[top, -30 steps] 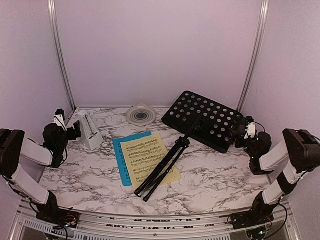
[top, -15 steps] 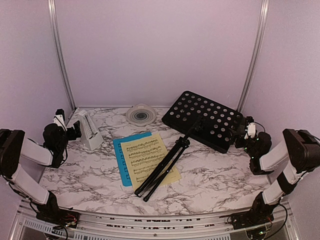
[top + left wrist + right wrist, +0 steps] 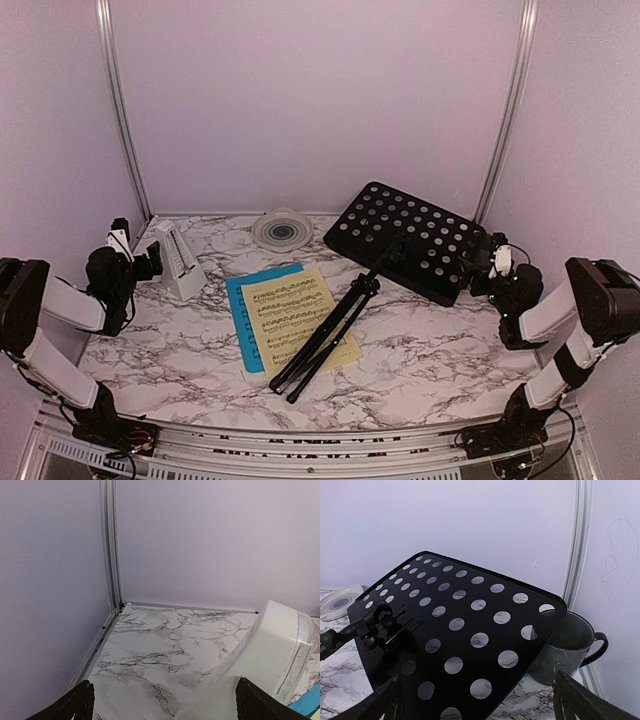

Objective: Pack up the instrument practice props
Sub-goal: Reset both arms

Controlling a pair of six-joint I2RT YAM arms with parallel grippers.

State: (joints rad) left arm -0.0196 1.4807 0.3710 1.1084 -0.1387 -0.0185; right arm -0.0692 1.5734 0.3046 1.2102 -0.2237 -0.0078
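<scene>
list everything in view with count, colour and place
stand: 1, black, lying right rear, legs over the yellow page
blue page: 1, blue, centre
yellow page: 1, yellow, centre, overlapping blue page
metronome: 1, white, left rear
mug: 1, dark, right rear, behind stand
dish: 1, whitish, back centre
table: 1, white marble
left end effector: 1, black, open, by metronome
right end effector: 1, black, open, by stand

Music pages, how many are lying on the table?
2. A yellow page lies in the middle of the table under the stand's folded legs, and a blue page peeks out beneath its left side. More could be hidden underneath.
</scene>
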